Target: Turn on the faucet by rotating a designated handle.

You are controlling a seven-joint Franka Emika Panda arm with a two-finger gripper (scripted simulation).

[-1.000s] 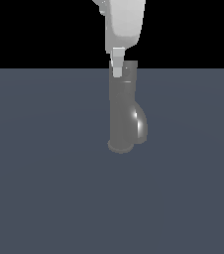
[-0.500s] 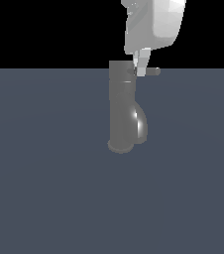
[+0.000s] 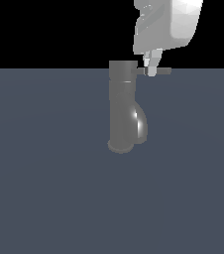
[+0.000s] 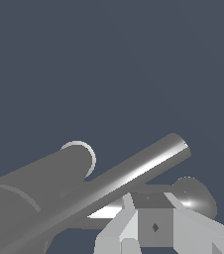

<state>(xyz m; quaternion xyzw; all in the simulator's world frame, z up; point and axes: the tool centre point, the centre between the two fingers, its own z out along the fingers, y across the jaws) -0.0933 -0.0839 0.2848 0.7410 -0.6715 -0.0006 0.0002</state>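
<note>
The grey faucet (image 3: 121,106) stands upright on the floor, its curved spout (image 3: 140,124) bulging to the exterior view's right. The thin handle (image 3: 162,71) juts from the cap toward the exterior view's right. My gripper (image 3: 151,68) comes down from above with its fingers together, their tips against the handle about midway along it. In the wrist view the handle (image 4: 139,171) runs as a bright bar just past my gripper (image 4: 152,208). The faucet body (image 4: 39,183) lies beside it and the spout (image 4: 196,196) shows beyond the fingers.
A plain dark grey-blue floor (image 3: 44,198) spreads all around the faucet. The background above the floor's far edge is black.
My gripper has moved toward the exterior view's right. The handle has swung with it and now sticks out farther to that side of the cap.
</note>
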